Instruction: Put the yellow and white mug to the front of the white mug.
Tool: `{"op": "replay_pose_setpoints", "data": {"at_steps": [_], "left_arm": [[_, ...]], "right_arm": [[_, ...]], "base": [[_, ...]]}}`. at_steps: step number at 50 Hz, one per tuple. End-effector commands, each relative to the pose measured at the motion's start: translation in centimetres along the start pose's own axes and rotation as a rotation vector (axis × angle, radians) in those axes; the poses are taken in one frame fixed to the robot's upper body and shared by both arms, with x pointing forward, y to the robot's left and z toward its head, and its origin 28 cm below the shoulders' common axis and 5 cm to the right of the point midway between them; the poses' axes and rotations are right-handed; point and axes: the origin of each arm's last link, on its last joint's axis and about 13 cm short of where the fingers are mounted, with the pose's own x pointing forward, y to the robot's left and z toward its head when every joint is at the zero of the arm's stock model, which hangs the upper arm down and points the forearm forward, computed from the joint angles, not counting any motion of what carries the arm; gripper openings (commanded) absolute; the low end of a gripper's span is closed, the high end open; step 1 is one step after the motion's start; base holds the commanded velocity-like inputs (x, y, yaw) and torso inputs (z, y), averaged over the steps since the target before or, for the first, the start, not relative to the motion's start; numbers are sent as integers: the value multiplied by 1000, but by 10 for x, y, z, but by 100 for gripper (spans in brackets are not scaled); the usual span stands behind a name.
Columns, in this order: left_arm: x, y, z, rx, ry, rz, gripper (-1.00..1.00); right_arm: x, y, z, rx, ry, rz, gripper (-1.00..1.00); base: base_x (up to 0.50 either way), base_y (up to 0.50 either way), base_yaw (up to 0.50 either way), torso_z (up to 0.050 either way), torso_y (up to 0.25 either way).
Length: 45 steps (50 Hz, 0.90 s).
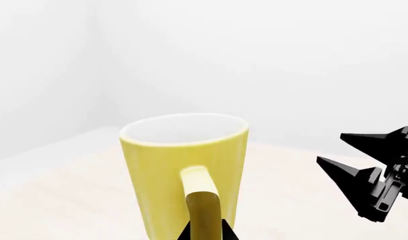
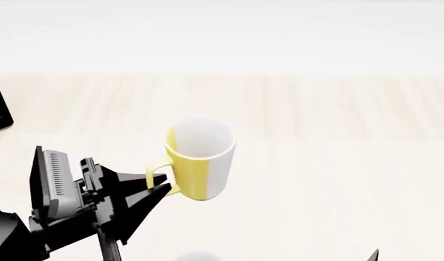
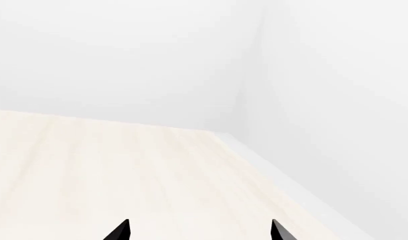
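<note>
1. The left gripper (image 2: 160,187) is pinching the yellow loop handle (image 1: 202,210) of the yellow and white mug (image 2: 200,160); its jaws are sitting narrow on either side of the loop, as the left wrist view shows.
2. The mug is appearing upright and lifted above the pale wooden table (image 2: 338,136), judging by the head view; whether its base is clear of the surface cannot be confirmed.
3. A white rounded shape (image 2: 196,256) is showing at the lower edge of the head view; it may be the white mug's rim, but too little is visible to tell.
4. The right gripper (image 3: 200,231) is standing wide open and holding nothing; only its two fingertips are entering the right wrist view.
5. Risk: a grip on the handle alone is leaving the mug body free to pivot, so a quick swing could be tilting or dropping it.
6. Risk: the target zone is lying close under the carried mug, so a low descent could be knocking the white object there.
7. Risk: the right gripper is hovering near the left arm's working area in the left wrist view, so a collision is possible.
</note>
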Motion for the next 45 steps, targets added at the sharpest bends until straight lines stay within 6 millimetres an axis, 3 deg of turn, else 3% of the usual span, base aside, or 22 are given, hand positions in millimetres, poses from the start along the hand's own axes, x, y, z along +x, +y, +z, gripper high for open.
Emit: {"op": "replay_pose_setpoints", "data": {"at_steps": [1, 28, 45], "left_arm": [[2, 1, -9, 33, 44, 16, -100], [-3, 6, -66, -85, 66, 60, -100], [-8, -9, -94, -151, 140, 69, -100]], "right_arm": [[0, 0, 0, 1, -1, 0, 100], [0, 1, 0, -2, -2, 5, 100], [0, 0, 0, -2, -2, 2, 100]], "base": [[0, 0, 0, 0, 0], [0, 0, 0, 0, 0], [0, 0, 0, 0, 1]]}}
